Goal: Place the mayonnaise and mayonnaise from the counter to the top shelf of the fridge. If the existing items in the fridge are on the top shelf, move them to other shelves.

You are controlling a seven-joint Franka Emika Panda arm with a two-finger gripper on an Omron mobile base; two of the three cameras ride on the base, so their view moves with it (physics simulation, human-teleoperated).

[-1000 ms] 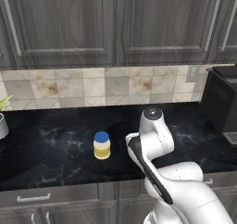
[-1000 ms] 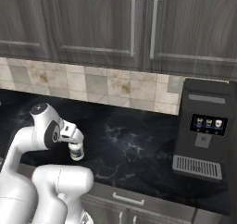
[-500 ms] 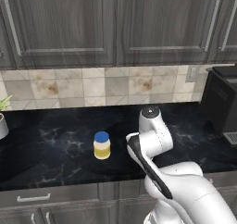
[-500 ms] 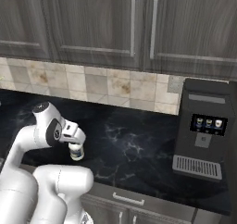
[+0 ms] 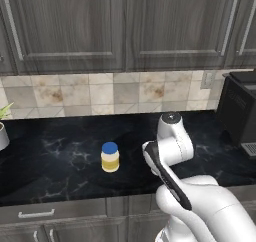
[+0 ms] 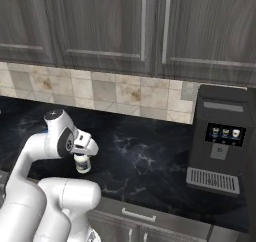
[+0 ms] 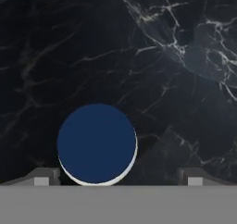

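The slim white mayonnaise jar (image 7: 97,144) with the dark navy lid stands upright on the black counter (image 5: 60,151), seen from straight above in the hand view, where its round lid sits low and left of centre. The gripper (image 7: 118,177) hangs over it with its jaws spread wide and holding nothing; one fingertip (image 7: 42,176) shows just left of the lid, the other well off to the right, so the jar is nearer the left finger than the middle of the gap. In the right base view the same jar (image 6: 82,164) peeks out just under the white hand, not far from the counter's front edge.

The arm is folded: it rises from the base, bends over at a rounded elbow and points the hand steeply down at the worktop.

The wider pale-yellow jar (image 5: 110,157) with the bright blue lid stands to the left of the arm, apart from it, with bare marbled surface all around. A dark coffee machine (image 6: 220,146) stands at the right end of the counter, well apart from the hand. Above run a tiled backsplash (image 5: 100,93) and dark wood-grain cupboards (image 5: 125,26)
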